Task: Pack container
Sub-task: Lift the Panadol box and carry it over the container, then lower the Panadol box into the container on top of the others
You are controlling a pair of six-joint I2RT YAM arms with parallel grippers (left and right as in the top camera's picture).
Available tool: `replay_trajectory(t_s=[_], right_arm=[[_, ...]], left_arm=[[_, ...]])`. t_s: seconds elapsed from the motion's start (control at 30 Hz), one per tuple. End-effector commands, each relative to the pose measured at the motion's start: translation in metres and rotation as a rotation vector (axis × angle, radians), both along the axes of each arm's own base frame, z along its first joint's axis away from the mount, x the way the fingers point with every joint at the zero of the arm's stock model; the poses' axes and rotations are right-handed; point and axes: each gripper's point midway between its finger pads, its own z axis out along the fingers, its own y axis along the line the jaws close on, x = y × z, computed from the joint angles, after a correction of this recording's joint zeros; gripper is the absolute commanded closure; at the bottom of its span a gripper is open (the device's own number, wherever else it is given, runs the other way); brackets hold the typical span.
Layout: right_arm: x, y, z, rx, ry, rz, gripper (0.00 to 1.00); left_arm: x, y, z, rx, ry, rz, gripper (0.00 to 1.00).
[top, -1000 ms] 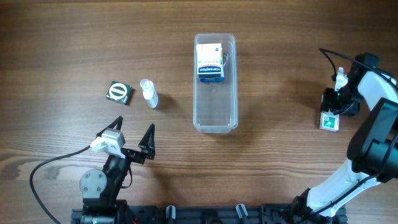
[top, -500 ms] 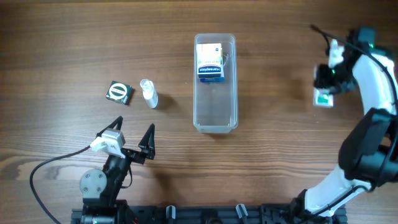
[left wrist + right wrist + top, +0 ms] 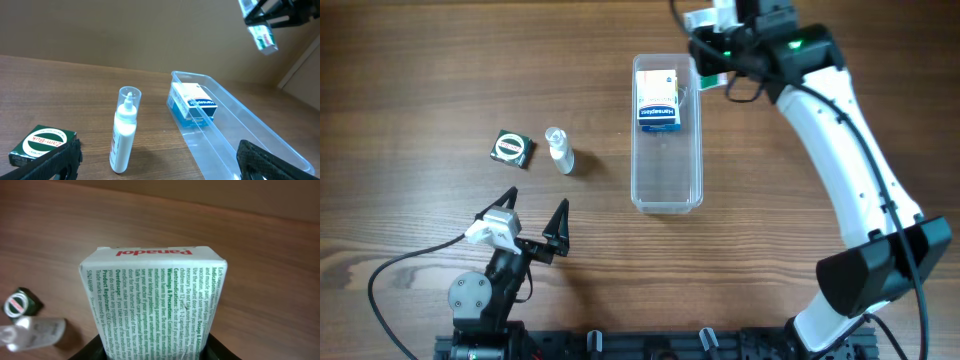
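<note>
While our right gripper [image 3: 713, 68] clamps a Panadol box [image 3: 152, 305] at one o'clock of the long, clear container [image 3: 667, 175], our left gripper [image 3: 536, 198] sits with fingers apart.

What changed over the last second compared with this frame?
The right gripper, shut on the Panadol box throughout, swung from the table's right side up and leftward. The box now hangs in the air beside the container, near its far right corner. Nothing was released. The left gripper, bottle, green box and blue box in the container stayed put.
</note>
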Motion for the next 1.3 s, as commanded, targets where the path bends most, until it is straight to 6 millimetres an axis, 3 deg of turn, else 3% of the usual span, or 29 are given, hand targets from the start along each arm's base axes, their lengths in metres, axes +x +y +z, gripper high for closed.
replay_trajectory(t_s=[0.0,0.2,0.53,0.8,1.27], right_arm=[[0.015,0.017,-0.024,0.019,0.022,-0.069,0.56],[0.032,0.042,-0.069,0.041,0.072,-0.085,0.56],[0.038,0.065,-0.110,0.056,0.123,-0.085,0.56],[0.029,0.067,-0.129,0.038,0.185,-0.068,0.55],[0.021,0.063,-0.140,0.013,0.226,-0.073,0.51]], left_arm=[[0.001,0.002,-0.002,0.015,-0.005,0.009,0.00],[0.001,0.002,-0.002,0.015,-0.005,0.009,0.00],[0.001,0.002,-0.002,0.015,-0.005,0.009,0.00],[0.001,0.002,-0.002,0.015,-0.005,0.009,0.00],[0.001,0.002,-0.002,0.015,-0.005,0.009,0.00]])
